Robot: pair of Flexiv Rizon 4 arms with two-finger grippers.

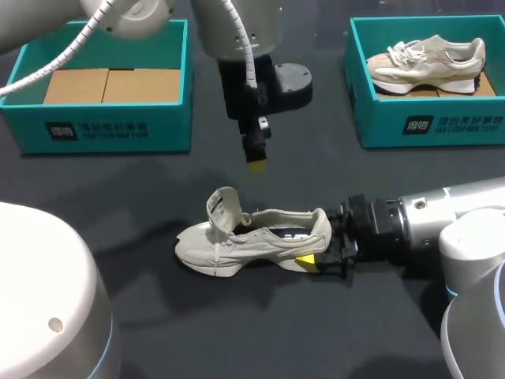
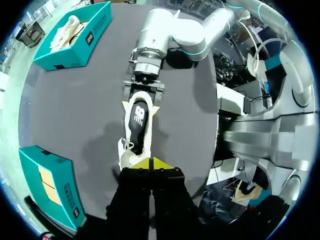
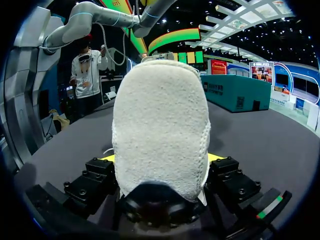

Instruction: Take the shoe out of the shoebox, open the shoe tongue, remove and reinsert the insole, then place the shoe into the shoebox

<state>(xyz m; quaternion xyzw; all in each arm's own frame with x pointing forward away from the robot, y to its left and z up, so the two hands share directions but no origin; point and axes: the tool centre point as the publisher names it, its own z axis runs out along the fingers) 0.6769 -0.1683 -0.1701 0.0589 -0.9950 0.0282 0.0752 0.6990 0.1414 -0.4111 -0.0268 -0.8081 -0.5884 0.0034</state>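
Gripping the heel of the shoe (image 1: 237, 237) from both sides, your right pincer (image 1: 322, 242) holds it on the surface (image 1: 118, 197), tongue raised, while just beyond the shoe your left pincer (image 1: 256, 163) hangs higher, tips pressed together on nothing.

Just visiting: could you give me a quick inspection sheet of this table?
Surface: dark table.
Job's things: shoe on the table, tongue lifted; left shoebox holds only cardboard; right shoebox holds a second shoe.
Clutter: nothing seen.
Grippers: right gripper shut on the shoe's heel; left gripper shut, empty, above the shoe.
Cables: white hose along the left arm.
Surroundings: exhibition hall, with a person near the table.
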